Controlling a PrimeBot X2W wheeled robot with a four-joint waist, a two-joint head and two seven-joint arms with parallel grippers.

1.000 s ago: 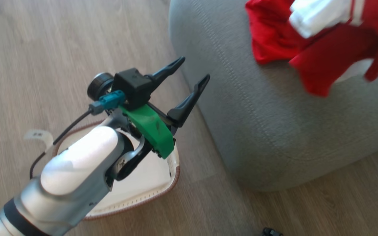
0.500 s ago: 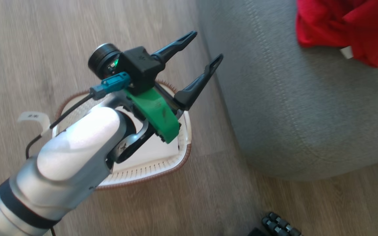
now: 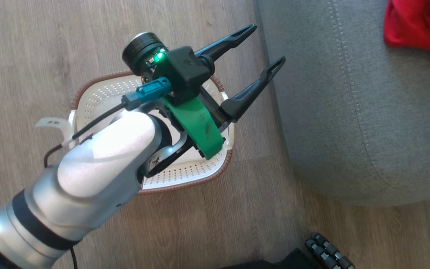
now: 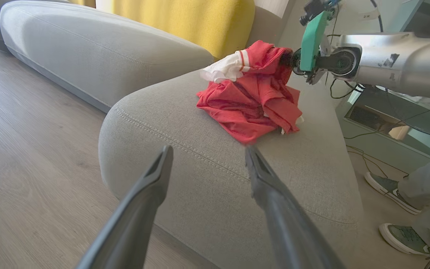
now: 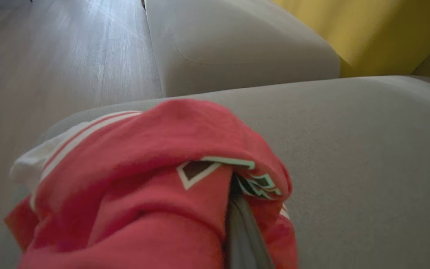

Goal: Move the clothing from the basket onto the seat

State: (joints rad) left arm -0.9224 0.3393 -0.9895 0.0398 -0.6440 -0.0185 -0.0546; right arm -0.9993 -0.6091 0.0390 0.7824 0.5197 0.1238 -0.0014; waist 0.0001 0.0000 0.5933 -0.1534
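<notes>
change: head camera had swung; basket point(image 3: 99, 80) came fuller into centre-left frame, its visible floor bare.
where: clothing point(image 4: 252, 97) lay heaped on seat point(image 3: 349, 112), upper right.
left pincer point(image 3: 268, 43): spread, centre frame.
right pincer point(image 5: 235, 201): pinched clothing; release likely remained.

On floor point(image 3: 32, 37): basket point(image 3: 88, 93), just left of seat point(image 3: 349, 112). On seat: clothing point(image 4: 252, 97), heaped. My left gripper point(image 3: 269, 46) above basket, pointing toward seat.

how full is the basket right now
Empty as far as shown: the basket has a bare perforated floor, though the left arm covers part. The red clothing lies heaped on the seat.
</notes>
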